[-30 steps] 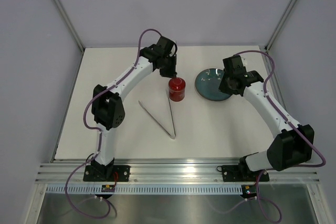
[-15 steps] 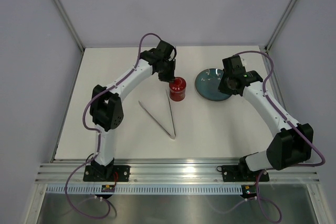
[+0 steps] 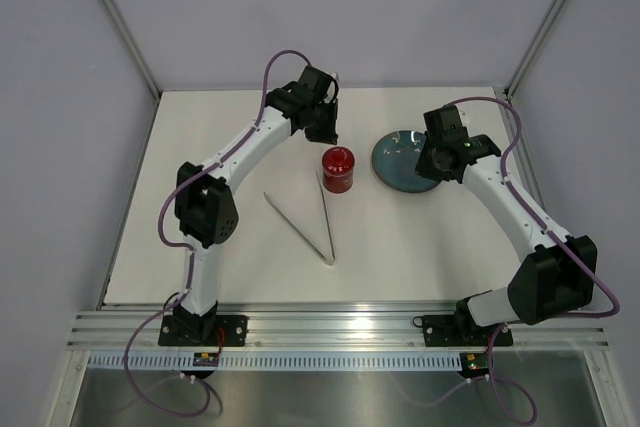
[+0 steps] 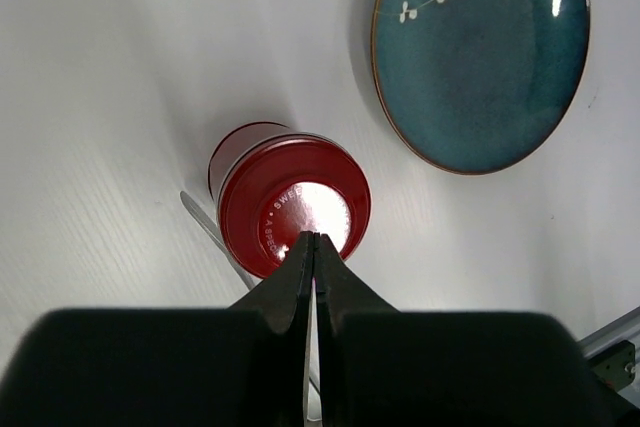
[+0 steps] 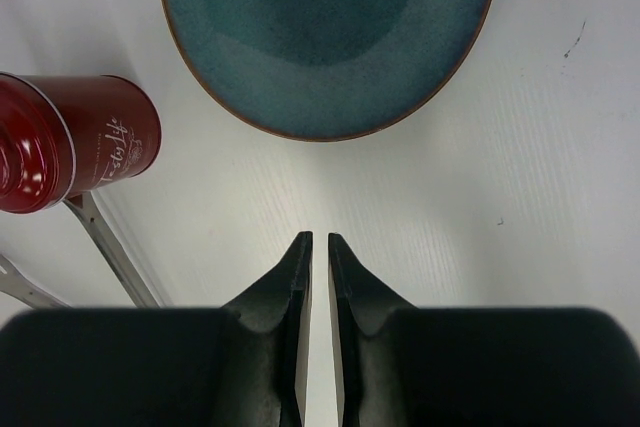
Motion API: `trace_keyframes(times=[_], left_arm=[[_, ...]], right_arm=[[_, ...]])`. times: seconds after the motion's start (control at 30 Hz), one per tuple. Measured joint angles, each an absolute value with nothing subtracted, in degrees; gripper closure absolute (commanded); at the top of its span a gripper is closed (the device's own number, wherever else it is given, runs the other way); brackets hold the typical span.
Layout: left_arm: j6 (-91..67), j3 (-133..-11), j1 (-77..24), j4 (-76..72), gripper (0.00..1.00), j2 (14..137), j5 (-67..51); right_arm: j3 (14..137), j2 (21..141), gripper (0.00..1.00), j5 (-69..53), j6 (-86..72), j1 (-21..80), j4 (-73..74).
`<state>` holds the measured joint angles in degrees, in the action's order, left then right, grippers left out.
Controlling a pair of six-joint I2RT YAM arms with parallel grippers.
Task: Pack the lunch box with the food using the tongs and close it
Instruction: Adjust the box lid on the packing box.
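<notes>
The red lunch box (image 3: 338,169) stands upright in the middle of the table with its red lid (image 4: 295,217) on. My left gripper (image 4: 315,238) hovers just behind and above it, shut and empty, its tips (image 3: 325,135) clear of the lid. The silver tongs (image 3: 305,222) lie in a V on the table in front of the can, one arm reaching its base (image 5: 110,247). My right gripper (image 5: 320,237) is shut with nothing in it, well above the table at the near edge of the plate (image 3: 432,165). No food shows in any view.
A blue-grey round plate (image 3: 400,162) with small white flower marks lies right of the can, and its surface (image 5: 330,27) looks bare. The white tabletop (image 3: 420,247) is bounded by grey walls at the back and sides and an aluminium rail (image 3: 340,322) at the front.
The left gripper dipped onto the can's lid half a second ago and has since lifted back and away from it. The right arm, can and tongs have stayed put.
</notes>
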<state>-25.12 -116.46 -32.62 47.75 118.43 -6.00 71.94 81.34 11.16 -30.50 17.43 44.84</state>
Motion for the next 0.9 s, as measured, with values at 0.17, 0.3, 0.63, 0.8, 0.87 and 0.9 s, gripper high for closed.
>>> trace_keyframes(times=[0.17,0.3,0.63,0.8,0.87,0.9], left_arm=[[-25.0,-116.5,-32.9,47.4,1.00,123.9,-6.0],[-24.8,-116.9,-33.2,45.5,1.00,124.7,-6.1],[-23.9,-116.7,-34.2,48.1,1.00,122.2,-3.2],[-23.9,-117.0,-34.6,48.0,1.00,118.3,-2.8],[-23.9,-117.6,-34.6,47.7,1.00,117.4,-2.8],[-23.9,-117.7,-34.6,47.5,1.00,117.4,-2.8]], right_arm=[[71.9,81.4,0.83,10.9,-30.5,17.4,44.8],[71.9,81.4,0.83,10.8,-30.6,17.4,44.8],[71.9,81.4,0.83,10.8,-30.9,17.4,44.8],[71.9,81.4,0.83,10.8,-30.9,17.4,44.8],[71.9,81.4,0.83,10.8,-30.9,17.4,44.8],[71.9,81.4,0.83,10.8,-30.9,17.4,44.8]])
